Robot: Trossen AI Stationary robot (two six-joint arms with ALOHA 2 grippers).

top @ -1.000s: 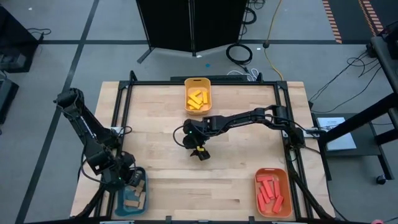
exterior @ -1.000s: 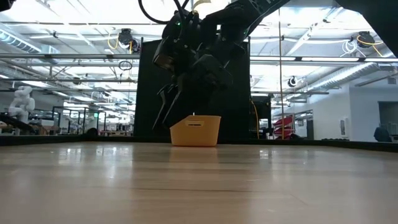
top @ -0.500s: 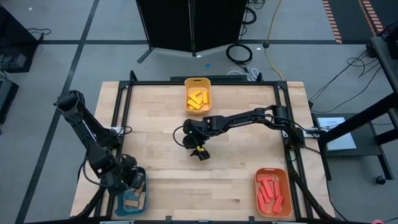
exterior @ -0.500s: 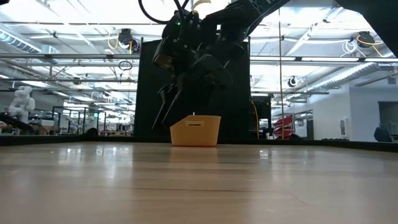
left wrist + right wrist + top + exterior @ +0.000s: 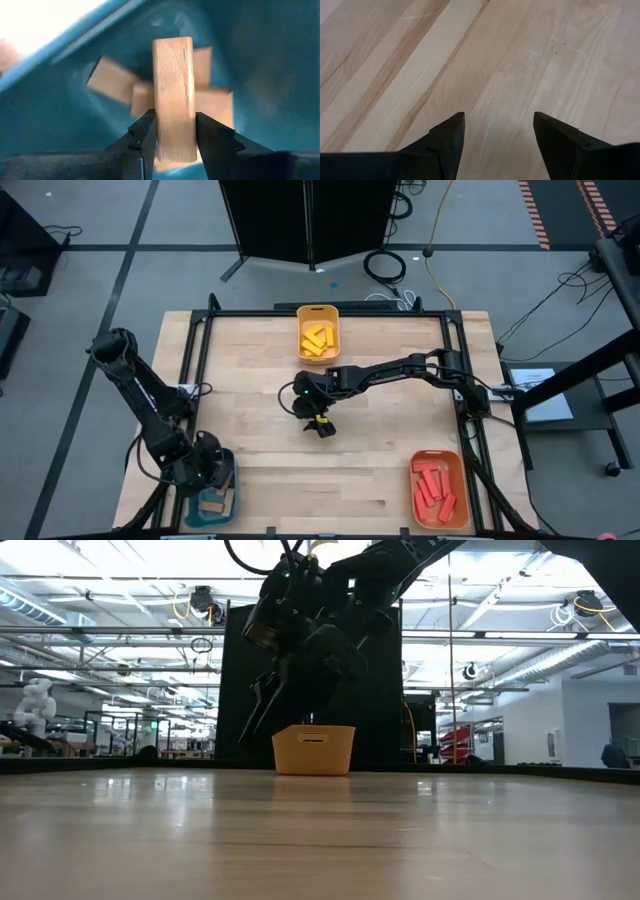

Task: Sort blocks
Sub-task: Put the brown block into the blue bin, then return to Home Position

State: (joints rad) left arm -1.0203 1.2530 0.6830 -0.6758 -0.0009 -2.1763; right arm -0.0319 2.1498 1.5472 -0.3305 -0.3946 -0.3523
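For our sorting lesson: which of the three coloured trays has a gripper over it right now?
The teal tray at the table's near left corner: the left gripper holds a plain tan wooden block over it. The yellow tray and orange tray stand unattended.

We see one tan block [image 5: 173, 100] pinched upright between the left gripper's [image 5: 173, 142] fingers over the teal tray [image 5: 214, 505], tan blocks below. Yellow blocks [image 5: 318, 338] sit in the yellow tray [image 5: 318, 311], red blocks [image 5: 434, 487] in the orange tray [image 5: 437, 455].

My dark fingers [image 5: 145, 140] pinch a plain tan block [image 5: 173, 95] over the teal tray [image 5: 260, 60]; blurry shapes below look tan too, I think.
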